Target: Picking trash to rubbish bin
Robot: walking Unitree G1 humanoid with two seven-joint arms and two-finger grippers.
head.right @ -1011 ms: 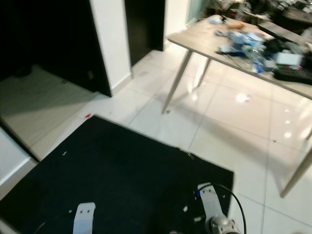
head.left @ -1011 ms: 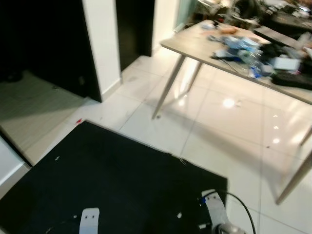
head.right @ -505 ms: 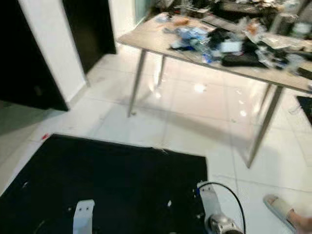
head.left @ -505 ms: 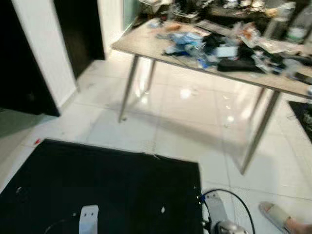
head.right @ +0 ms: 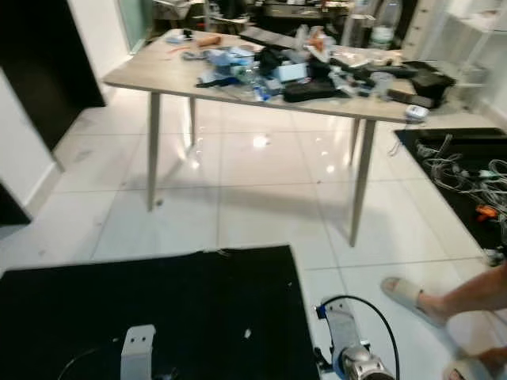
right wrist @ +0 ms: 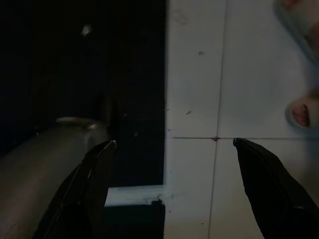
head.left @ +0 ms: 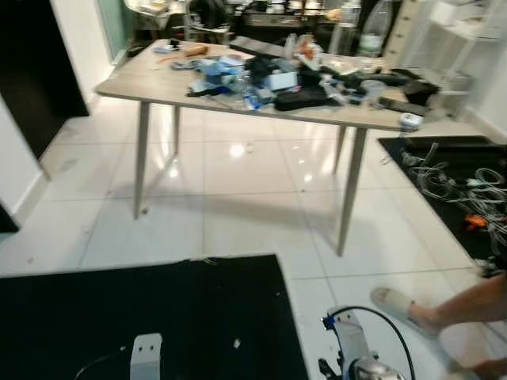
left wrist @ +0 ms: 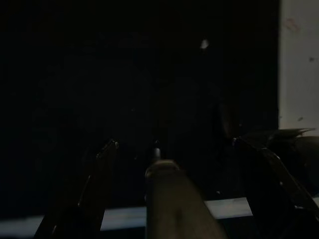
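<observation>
White paper scrap (head.left: pixel 236 343) lay on black floor mat (head.left: pixel 158 317), likely light, flimsy; pinch its middle. Both pincers (left wrist: pixel 174 149) (right wrist: pixel 172 144) hung released.

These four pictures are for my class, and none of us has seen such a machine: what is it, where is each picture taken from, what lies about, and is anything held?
It is a walking household robot meant to pick up trash. Two pictures come from cameras in its head, looking down at a black mat and white tiled floor. Ahead stands a table heaped with clutter; cables lie to the right, and a person's sandalled foot is near. The two dark pictures come from wrist cameras. The left gripper hangs over the mat, the right gripper over the mat's edge. Both are open, holding nothing.
</observation>
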